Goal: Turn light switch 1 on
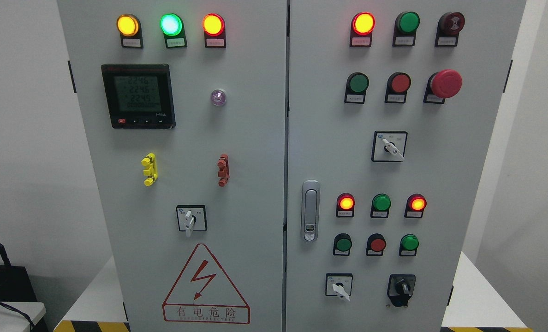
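Observation:
A grey electrical cabinet (255, 138) fills the head view, seen from the front with both doors shut. On the left door a white rotary switch (190, 219) points down, below a yellow clip (149, 168) and a red clip (223, 169). The right door carries three more rotary switches: one upper (390, 146), one at the lower left (339, 285), and a black one (401, 288). Rows of green and red push buttons (378, 244) and lit lamps (346, 203) surround them. Labels are too small to tell which is switch 1. Neither hand nor arm shows.
A digital meter (138, 96) and lit yellow, green and red lamps (171, 25) sit on the upper left door. A red mushroom stop button (445, 84) juts out at the upper right. A silver door handle (310, 210) sits by the centre seam. Dark equipment (2, 286) stands lower left.

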You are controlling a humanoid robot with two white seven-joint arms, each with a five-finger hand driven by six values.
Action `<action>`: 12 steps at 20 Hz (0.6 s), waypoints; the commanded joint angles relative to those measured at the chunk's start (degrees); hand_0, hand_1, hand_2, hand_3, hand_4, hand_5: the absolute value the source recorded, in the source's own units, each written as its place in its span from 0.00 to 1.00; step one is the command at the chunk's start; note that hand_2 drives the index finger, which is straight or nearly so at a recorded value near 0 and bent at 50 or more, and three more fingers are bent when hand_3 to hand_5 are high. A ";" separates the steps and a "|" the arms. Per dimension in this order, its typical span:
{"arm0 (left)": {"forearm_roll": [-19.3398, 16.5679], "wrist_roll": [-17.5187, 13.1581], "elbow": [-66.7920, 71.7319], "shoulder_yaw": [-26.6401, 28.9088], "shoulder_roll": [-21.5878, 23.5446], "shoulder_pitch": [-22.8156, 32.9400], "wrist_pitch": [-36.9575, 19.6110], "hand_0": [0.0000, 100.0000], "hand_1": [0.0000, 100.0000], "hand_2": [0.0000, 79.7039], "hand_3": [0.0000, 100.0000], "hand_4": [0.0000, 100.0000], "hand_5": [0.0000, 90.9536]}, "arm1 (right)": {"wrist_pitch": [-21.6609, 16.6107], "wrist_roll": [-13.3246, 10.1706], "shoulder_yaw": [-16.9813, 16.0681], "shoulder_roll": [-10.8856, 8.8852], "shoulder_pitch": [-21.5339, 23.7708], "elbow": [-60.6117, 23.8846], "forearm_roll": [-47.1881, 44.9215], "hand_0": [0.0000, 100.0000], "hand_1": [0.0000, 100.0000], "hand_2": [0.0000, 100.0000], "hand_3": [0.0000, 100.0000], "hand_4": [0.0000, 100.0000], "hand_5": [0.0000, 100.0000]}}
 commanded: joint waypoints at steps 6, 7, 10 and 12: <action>-0.11 2.01 -17.90 -9.68 -1.78 -1.99 -1.31 0.27 0.00 0.45 0.61 0.70 0.72 | 0.04 -0.04 0.00 0.00 0.00 0.00 -0.97 0.12 0.39 0.00 0.00 0.00 0.00; -0.11 2.01 -18.34 -10.56 -2.22 -2.08 -1.40 0.27 0.00 0.46 0.61 0.71 0.73 | -0.05 -0.04 0.00 0.00 0.00 0.00 -0.97 0.12 0.39 0.00 0.00 0.00 0.00; -0.20 2.10 -19.83 -13.20 -2.84 -2.17 -1.41 0.25 0.00 0.47 0.63 0.71 0.74 | 0.04 -0.04 0.00 0.00 0.00 0.00 -0.97 0.12 0.39 0.00 0.00 0.00 0.00; -0.20 3.32 -20.89 -16.01 -3.19 -2.17 -1.40 0.24 0.00 0.47 0.63 0.72 0.75 | -0.05 -0.04 0.00 0.00 0.00 0.00 -0.97 0.12 0.39 0.00 0.00 0.00 0.00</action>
